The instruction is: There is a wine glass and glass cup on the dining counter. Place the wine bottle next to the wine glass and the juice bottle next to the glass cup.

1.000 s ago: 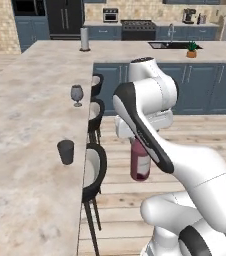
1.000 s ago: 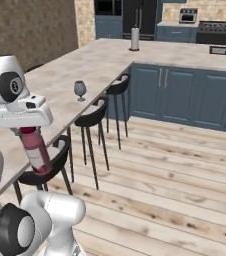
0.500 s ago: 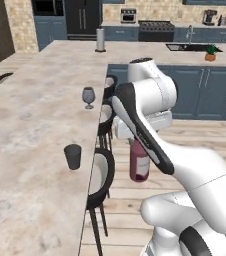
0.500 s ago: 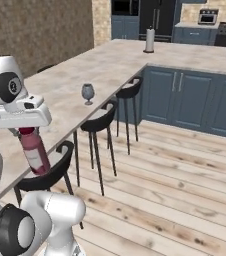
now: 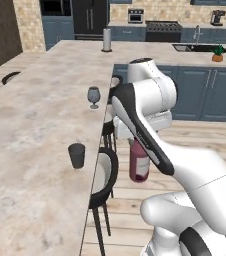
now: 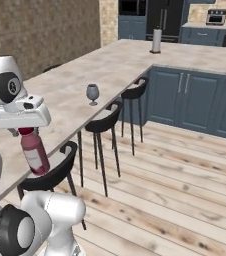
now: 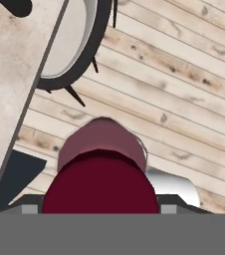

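Juice bottle point(image 5: 139, 162) hangs upright off the surface point(image 5: 30, 125) edge, fingers point(image 6: 24, 131) clamped at its cap, presumably for setting beside the cup point(image 5: 76, 155).

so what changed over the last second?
The base turned left towards the dining counter, so both base views shifted: the wine glass and glass cup sit further right in the left base view. Nothing was released. The gripper stays shut on the juice bottle's cap, held off the counter edge beside the stools; glasses unmoved.
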